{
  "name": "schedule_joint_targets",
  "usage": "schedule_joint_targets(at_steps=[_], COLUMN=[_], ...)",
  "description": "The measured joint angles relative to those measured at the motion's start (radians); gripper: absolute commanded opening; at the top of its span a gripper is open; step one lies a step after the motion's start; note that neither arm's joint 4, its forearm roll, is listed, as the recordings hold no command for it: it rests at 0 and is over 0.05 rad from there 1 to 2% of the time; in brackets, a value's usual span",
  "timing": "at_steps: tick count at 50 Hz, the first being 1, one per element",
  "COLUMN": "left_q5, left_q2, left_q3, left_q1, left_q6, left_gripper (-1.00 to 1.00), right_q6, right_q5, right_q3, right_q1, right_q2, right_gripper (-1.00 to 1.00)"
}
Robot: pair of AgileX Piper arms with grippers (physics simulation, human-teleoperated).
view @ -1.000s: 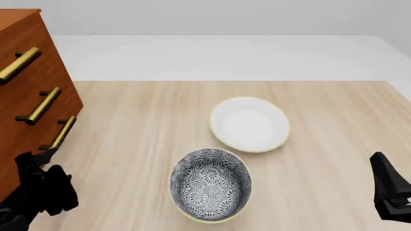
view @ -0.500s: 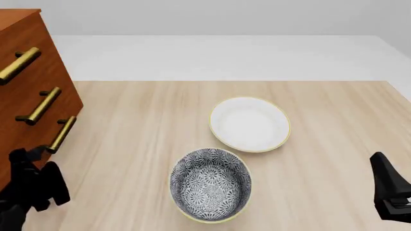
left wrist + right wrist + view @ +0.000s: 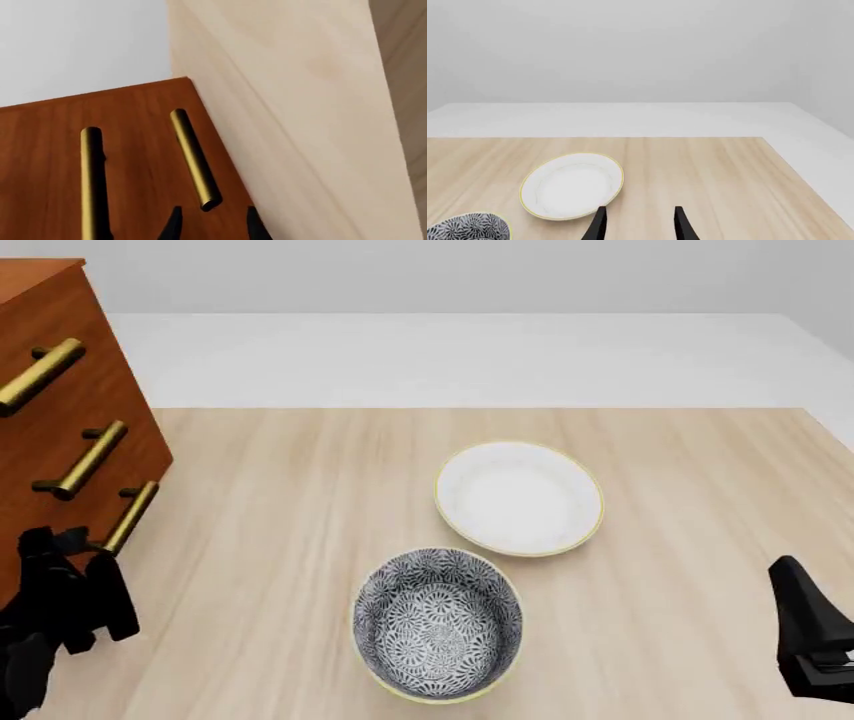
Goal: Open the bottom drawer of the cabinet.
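The reddish-brown cabinet [image 3: 54, 330] stands at the table's left edge with three brass handles on its front. The bottom drawer [image 3: 80, 527] carries the lowest handle [image 3: 130, 517]. My left gripper [image 3: 74, 548] is open just below and in front of that handle. In the left wrist view the bottom handle [image 3: 193, 160] runs away from my left gripper [image 3: 213, 227], its near end just ahead of the gap between the fingertips, not touching. The middle handle [image 3: 93, 180] lies beside it. My right gripper [image 3: 798, 585] rests open at the right edge, holding nothing.
A patterned blue-grey bowl [image 3: 437, 622] sits at the table's front centre, with a white plate [image 3: 518, 498] behind it to the right. The right wrist view shows the plate [image 3: 572, 186] and bowl rim [image 3: 467, 227] ahead of my right gripper [image 3: 639, 226].
My left gripper has moved left and forward, closing in on the bottom handle's near end. The right arm, bowl and plate have not moved.
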Motion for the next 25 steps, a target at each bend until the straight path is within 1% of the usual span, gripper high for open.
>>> schedule_joint_targets(at_steps=[9, 24, 25], left_q5=[0.065, 0.128, 0.13], left_q2=[-0.01, -0.007, -0.006], left_q3=[-0.049, -0.103, -0.106], left_q1=[-0.008, -0.016, -0.017], left_q6=[0.005, 0.007, 0.007], left_gripper=[1.0, 1.0, -1.0], right_q6=[0.0, 0.0, 0.0], right_q5=[0.0, 0.0, 0.0], right_q3=[0.0, 0.0, 0.0], right_q1=[0.0, 0.0, 0.0], right_q2=[0.0, 0.0, 0.0], right_gripper=[1.0, 1.0, 1.0])
